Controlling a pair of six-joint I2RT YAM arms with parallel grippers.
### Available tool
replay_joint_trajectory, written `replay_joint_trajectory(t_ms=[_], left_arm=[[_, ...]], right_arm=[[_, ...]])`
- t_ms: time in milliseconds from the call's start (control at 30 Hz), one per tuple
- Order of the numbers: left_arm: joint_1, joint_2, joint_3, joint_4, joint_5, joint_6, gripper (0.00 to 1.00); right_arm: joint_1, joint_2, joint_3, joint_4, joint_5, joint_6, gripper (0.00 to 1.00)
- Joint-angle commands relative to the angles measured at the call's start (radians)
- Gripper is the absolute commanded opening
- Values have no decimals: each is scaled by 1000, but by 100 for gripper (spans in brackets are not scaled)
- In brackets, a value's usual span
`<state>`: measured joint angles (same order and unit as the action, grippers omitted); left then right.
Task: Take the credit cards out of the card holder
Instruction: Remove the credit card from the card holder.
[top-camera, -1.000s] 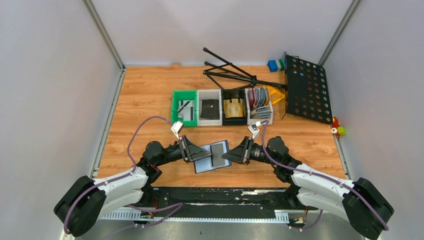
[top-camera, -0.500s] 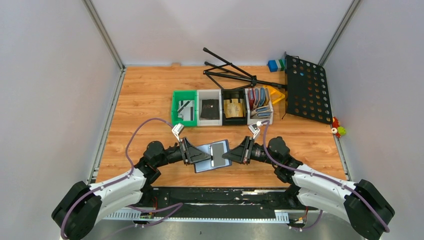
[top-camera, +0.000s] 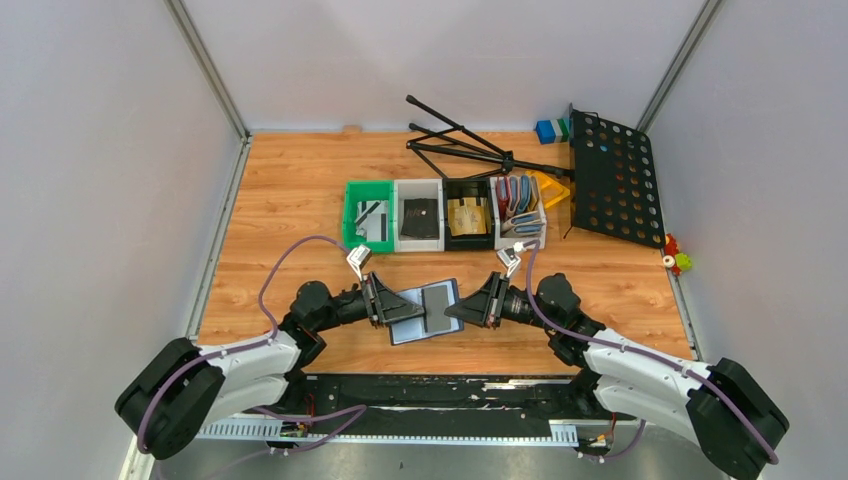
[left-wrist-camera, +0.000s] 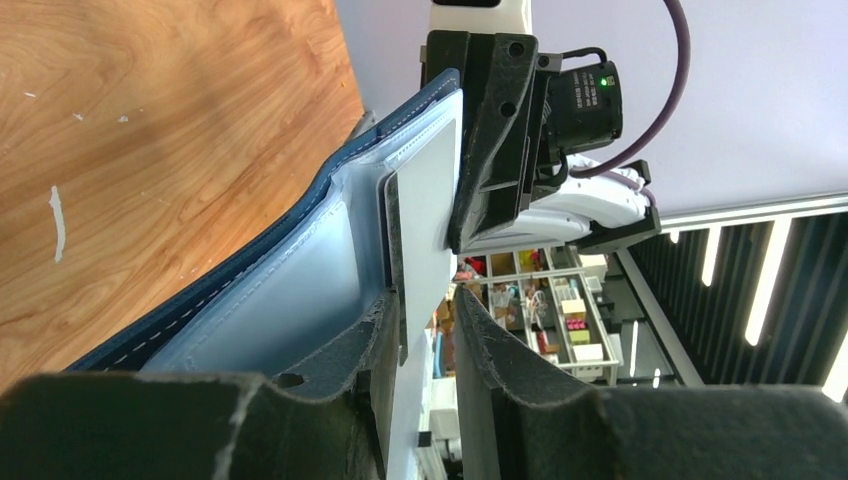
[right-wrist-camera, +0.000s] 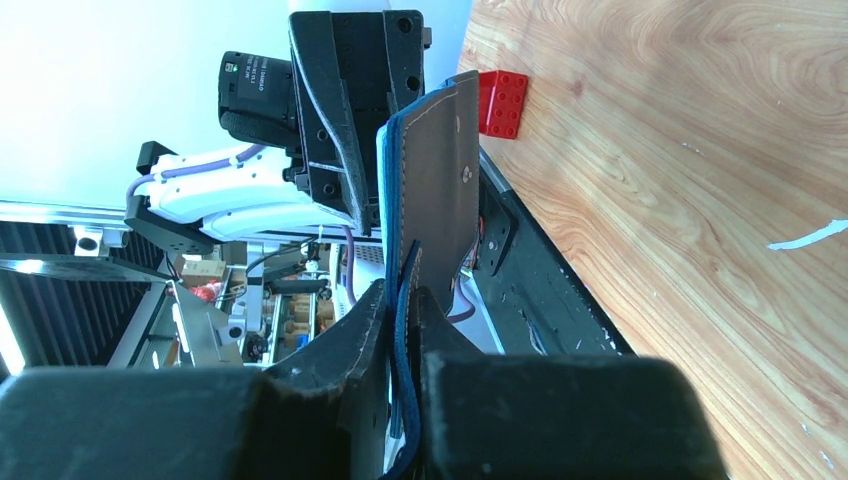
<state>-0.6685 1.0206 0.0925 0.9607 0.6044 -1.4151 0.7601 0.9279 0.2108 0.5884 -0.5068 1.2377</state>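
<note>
The navy card holder (top-camera: 425, 322) hangs open above the table between my two grippers, its pale blue-grey inside facing up. A silver-grey credit card (top-camera: 437, 303) lies on its right half. My right gripper (top-camera: 462, 310) is shut on the holder's right edge; the right wrist view shows the fingers (right-wrist-camera: 405, 300) pinching the folded navy edge (right-wrist-camera: 440, 170). My left gripper (top-camera: 398, 305) is at the holder's left side. In the left wrist view the card (left-wrist-camera: 425, 230) sticks out of the pocket (left-wrist-camera: 290, 290) between my open fingers (left-wrist-camera: 425, 340), against the left pad with a gap to the right pad.
A row of bins stands behind: green (top-camera: 368, 215), white (top-camera: 419, 215), black (top-camera: 468, 215) and one with upright holders (top-camera: 520, 205). A black perforated music stand (top-camera: 615, 180) and its tripod (top-camera: 470, 145) lie at the back right. A red brick (right-wrist-camera: 502, 102) lies near the table's front edge.
The left arm's elbow and base link have shifted slightly. The card holder and both grippers stay nearly where they were.
</note>
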Motion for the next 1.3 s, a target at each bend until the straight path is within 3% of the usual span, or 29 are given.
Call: replay_joint_trajectory(t_ms=[0,267,533,933,1100,1267], left_arm=[[-17,45,1,214,21,-64,32],[-17,92,-3,390,20,-150,16],[-41,114,25,398,40,-146,25],[-55,205,13,458,26,-140,27],[-54,199,6,460,12,-139,8],[-53,163,-7,429,2,-128,0]], right_arm=[[4,-1,2,73,-8,14,0],[3,-6,-18,53,11,10,0],[4,29,-9,122,-29,24,0],[3,59,-16,239,-53,75,0],[3,38,-24,210,-40,71,0],[-7,-7,-54,175,3,79,0]])
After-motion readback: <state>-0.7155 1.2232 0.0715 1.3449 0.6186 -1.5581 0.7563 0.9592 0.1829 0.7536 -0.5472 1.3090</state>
